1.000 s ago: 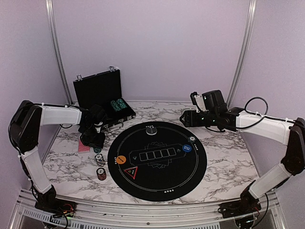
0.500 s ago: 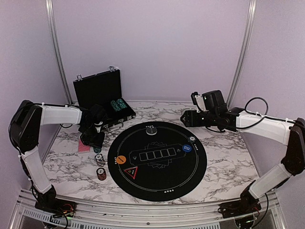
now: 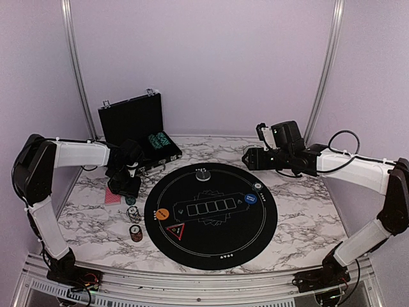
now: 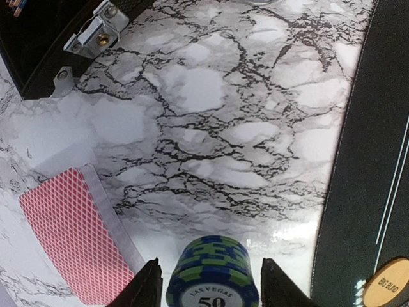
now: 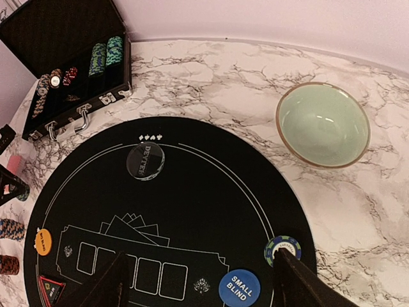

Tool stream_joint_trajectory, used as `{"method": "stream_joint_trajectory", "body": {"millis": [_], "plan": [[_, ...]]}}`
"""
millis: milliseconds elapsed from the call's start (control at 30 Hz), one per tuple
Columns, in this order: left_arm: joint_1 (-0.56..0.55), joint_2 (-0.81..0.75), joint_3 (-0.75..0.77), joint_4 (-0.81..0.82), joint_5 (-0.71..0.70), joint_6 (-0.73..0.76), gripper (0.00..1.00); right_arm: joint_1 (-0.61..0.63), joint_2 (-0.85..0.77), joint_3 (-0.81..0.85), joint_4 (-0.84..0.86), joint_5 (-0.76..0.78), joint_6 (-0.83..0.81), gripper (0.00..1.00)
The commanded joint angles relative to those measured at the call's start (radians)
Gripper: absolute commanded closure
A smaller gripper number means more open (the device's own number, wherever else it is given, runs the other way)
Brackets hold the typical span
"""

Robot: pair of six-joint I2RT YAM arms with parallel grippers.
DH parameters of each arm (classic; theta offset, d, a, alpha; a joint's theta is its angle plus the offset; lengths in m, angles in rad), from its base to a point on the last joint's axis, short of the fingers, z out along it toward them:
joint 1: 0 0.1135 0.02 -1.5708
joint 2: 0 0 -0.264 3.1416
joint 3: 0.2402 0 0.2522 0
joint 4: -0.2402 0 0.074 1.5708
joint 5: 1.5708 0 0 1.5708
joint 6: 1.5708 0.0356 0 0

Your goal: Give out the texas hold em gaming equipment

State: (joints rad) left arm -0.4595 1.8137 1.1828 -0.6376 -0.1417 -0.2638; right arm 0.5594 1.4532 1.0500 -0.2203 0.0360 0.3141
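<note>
- The round black mat [image 3: 211, 246] covers the middle of the marble table [image 3: 300, 217]. A black case [image 3: 131, 121] stands open at the far left.
- The left gripper [image 3: 125, 188] sits low over the marble, left of the mat and on the near side of the case. Its jaws are narrowed around an upright blue-and-green chip stack [image 4: 213, 272], one finger close on each side. Whether they touch it cannot be determined.
- The right gripper [image 5: 201, 256] hangs over the mat's far right, jaws spread wide and holding nothing.
- The red-backed cards [image 4: 70, 243] lie face down just left of the left gripper.
- A single chip lies flat at the mat's right edge, beside the right gripper's finger.
- On the mat, the dealer disc [image 5: 145, 160] is far, the orange button [image 3: 162, 214] left and the blue button [image 5: 239, 288] right.
</note>
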Motion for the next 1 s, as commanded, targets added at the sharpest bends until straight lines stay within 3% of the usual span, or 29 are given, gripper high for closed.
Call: {"method": "stream_joint_trajectory", "body": {"millis": [0,500,967], "plan": [[-0.004,0.020,0.015,-0.035,-0.017,0.004,0.47,0.011,-0.019,0.007,0.001,0.015,0.008,0.26],[-0.005,0.036,0.018,-0.033,-0.010,0.008,0.48,0.010,-0.017,0.016,-0.008,0.016,0.007,0.26],[-0.006,0.019,0.028,-0.045,-0.021,0.016,0.62,0.010,-0.008,0.016,-0.010,0.018,0.008,0.26]]}}
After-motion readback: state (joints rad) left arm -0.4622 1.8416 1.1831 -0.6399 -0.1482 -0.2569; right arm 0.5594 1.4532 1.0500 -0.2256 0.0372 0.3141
